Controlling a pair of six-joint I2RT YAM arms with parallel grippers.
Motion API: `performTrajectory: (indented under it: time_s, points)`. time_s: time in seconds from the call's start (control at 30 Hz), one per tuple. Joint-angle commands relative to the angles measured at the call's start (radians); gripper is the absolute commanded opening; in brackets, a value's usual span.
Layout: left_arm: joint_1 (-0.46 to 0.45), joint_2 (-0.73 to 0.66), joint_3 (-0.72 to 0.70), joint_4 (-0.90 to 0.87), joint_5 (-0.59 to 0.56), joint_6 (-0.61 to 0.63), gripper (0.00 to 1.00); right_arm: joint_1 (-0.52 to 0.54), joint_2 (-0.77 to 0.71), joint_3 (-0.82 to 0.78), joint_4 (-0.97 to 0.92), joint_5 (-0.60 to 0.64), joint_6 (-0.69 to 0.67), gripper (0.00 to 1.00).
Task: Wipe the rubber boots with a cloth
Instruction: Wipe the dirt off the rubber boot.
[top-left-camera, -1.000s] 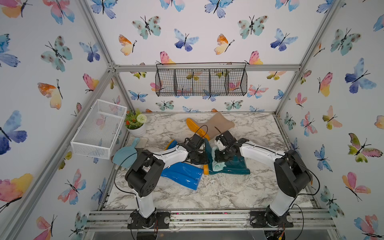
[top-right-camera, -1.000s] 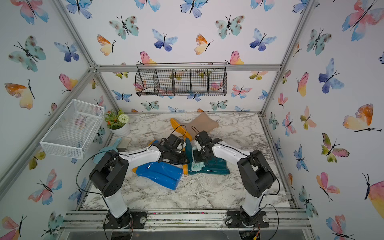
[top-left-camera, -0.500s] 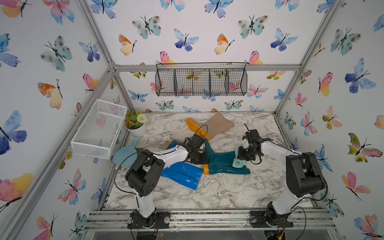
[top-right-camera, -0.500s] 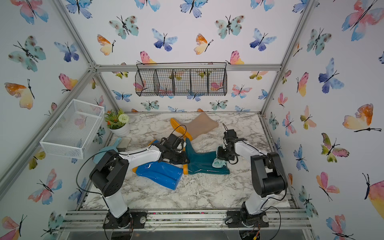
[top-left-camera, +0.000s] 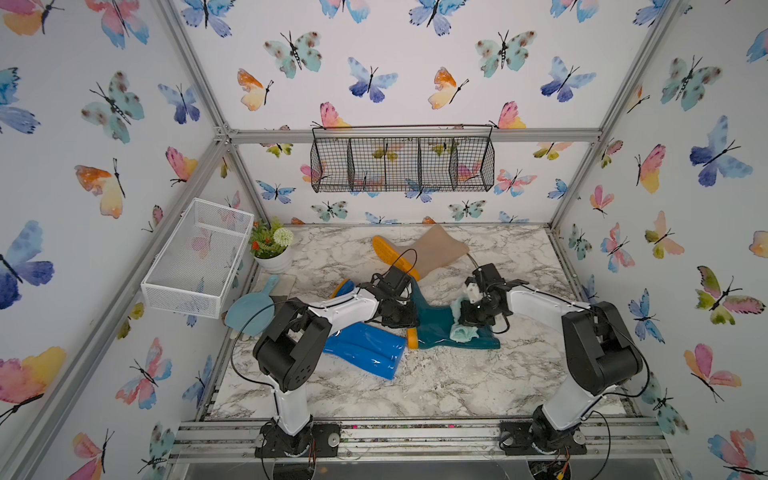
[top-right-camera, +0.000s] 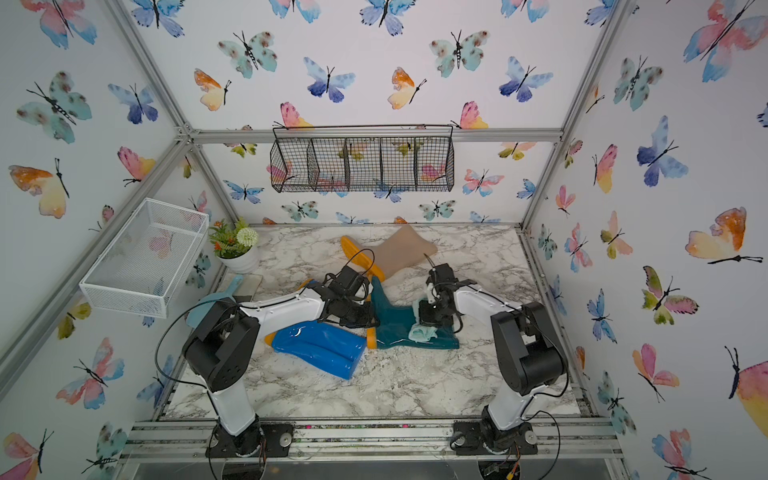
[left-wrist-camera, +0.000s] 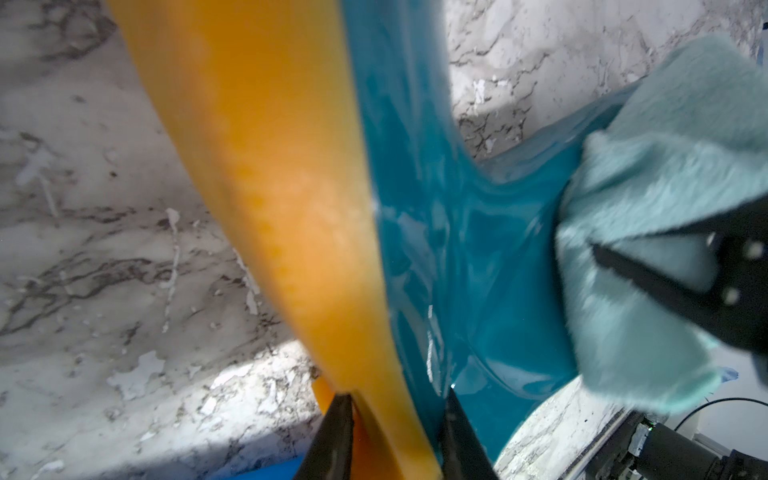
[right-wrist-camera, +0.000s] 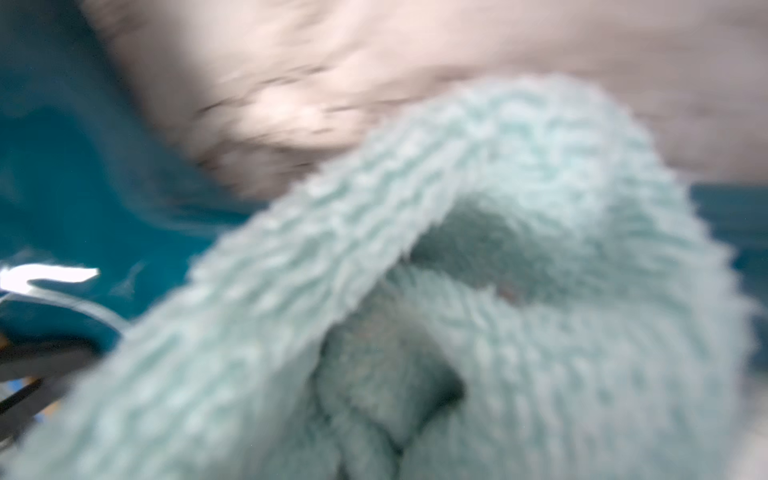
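Centre frame: left gripper clamps glossy dark teal rubber boot by the sole; right gripper pinches fuzzy aqua cloth against it.

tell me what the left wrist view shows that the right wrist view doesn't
Only the left wrist: the teal boot's orange sole gripped between the left gripper's fingers. Only the right wrist: the inner fold of the cloth, close and blurred. Both: the cloth lying against the teal boot, with marble table behind.

Bright, even top views; right wrist blurred, glare on teal boot
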Motion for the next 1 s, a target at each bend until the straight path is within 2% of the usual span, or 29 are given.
performTrajectory:
  time_s: [0.0, 0.07, 0.23, 0.3, 0.33, 0.4, 0.47, 0.57, 0.63, 0.67, 0.73, 0.8, 0.9, 0.97]
  points:
    - [-0.006, 0.011, -0.027, 0.070, -0.010, 0.003, 0.00, -0.026, -0.049, -0.004, -0.065, 0.006, -0.023, 0.02]
    - [-0.006, 0.011, -0.028, 0.075, -0.008, 0.002, 0.00, 0.004, -0.049, -0.006, -0.028, -0.051, 0.024, 0.02]
    - [-0.006, 0.024, -0.017, 0.070, -0.004, 0.002, 0.01, 0.286, -0.010, 0.058, 0.046, -0.025, 0.103, 0.02]
    - [-0.006, 0.030, -0.011, 0.067, -0.003, 0.003, 0.01, 0.337, 0.018, 0.072, 0.056, -0.044, 0.113, 0.02]
    - [-0.006, 0.033, -0.008, 0.065, -0.003, 0.004, 0.01, 0.339, 0.028, 0.068, 0.050, -0.047, 0.120, 0.02]
    - [-0.006, 0.038, -0.001, 0.055, 0.001, 0.009, 0.01, 0.319, 0.031, 0.060, -0.009, 0.041, 0.097, 0.02]
    - [-0.006, 0.040, 0.009, 0.042, 0.002, 0.017, 0.01, 0.253, 0.015, 0.034, -0.077, 0.100, 0.048, 0.02]
    - [-0.006, 0.040, 0.015, 0.034, 0.002, 0.027, 0.01, 0.103, -0.043, -0.024, -0.108, 0.092, 0.004, 0.02]
    - [-0.006, 0.039, 0.016, 0.034, 0.005, 0.031, 0.02, 0.068, -0.072, -0.040, -0.099, 0.086, -0.012, 0.02]
    - [-0.006, 0.038, 0.015, 0.031, 0.005, 0.033, 0.07, 0.067, -0.074, -0.036, -0.093, 0.062, -0.022, 0.02]
    - [-0.006, 0.035, 0.016, 0.024, 0.003, 0.038, 0.24, 0.079, -0.061, -0.035, -0.051, -0.040, 0.003, 0.02]
    - [-0.006, 0.020, 0.016, 0.015, -0.003, 0.043, 0.39, 0.159, -0.054, -0.017, 0.001, -0.077, 0.043, 0.02]
    - [-0.005, -0.029, 0.000, 0.014, -0.032, 0.043, 0.50, 0.327, -0.038, 0.049, 0.034, -0.042, 0.055, 0.02]
    - [-0.006, -0.066, -0.028, 0.028, -0.044, 0.038, 0.54, 0.392, -0.025, 0.057, 0.075, -0.071, 0.070, 0.02]
